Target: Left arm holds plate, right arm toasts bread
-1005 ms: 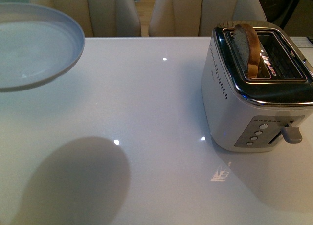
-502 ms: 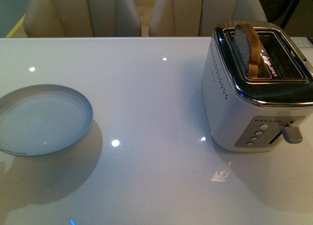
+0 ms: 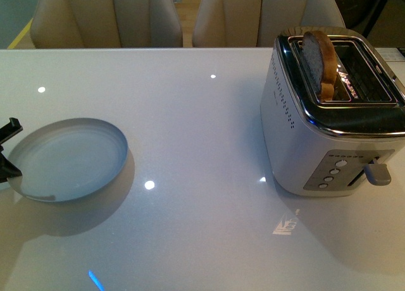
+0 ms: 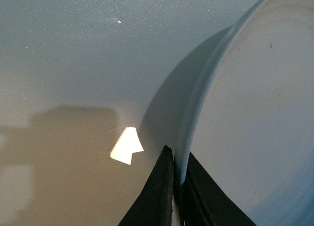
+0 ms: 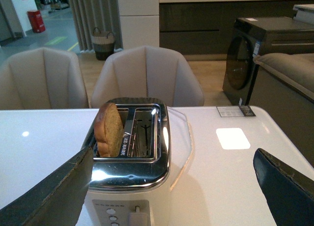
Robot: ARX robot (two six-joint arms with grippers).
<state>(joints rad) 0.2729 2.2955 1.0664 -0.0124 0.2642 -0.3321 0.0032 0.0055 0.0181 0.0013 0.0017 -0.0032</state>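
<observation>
The pale blue-grey plate is at the left of the white table, low over it or resting on it. My left gripper is shut on its left rim; in the left wrist view the black fingers pinch the plate's rim. The bread slice stands upright in the left slot of the silver toaster, its top sticking out. In the right wrist view the bread and toaster sit between my right gripper's wide-open fingers, which hold nothing.
Beige chairs stand behind the table's far edge. The toaster's lever and buttons face me at the front right. A dark appliance and a sofa lie beyond the table. Bare tabletop lies between plate and toaster.
The plate came down from high at the upper left to the table's left side, then shifted slightly right. My left gripper's tips now show at the left edge. Bread and toaster unchanged.
</observation>
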